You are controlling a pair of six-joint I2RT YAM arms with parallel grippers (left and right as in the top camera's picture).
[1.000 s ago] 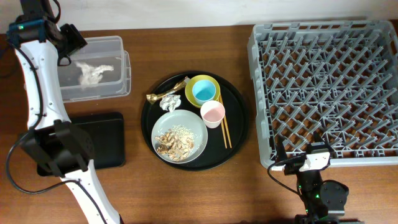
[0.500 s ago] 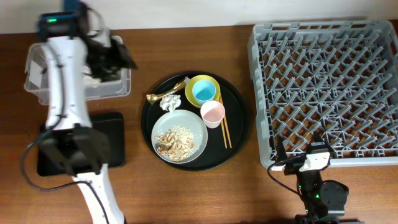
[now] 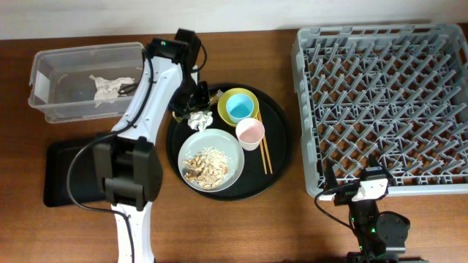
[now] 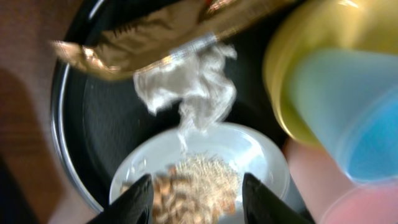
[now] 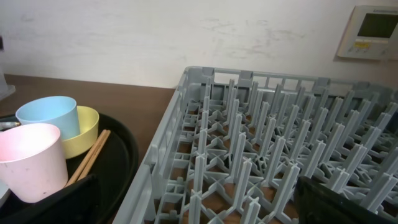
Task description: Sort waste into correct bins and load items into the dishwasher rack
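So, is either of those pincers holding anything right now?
No, nothing. The left pincer hangs open near the crumpled white paper and brown-gold wrapper; the right pincer sits open and empty beside the dishwasher rack.

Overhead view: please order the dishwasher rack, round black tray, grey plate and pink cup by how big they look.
1. dishwasher rack, clearly the largest
2. round black tray
3. grey plate
4. pink cup, the smallest
No two look alike in size.
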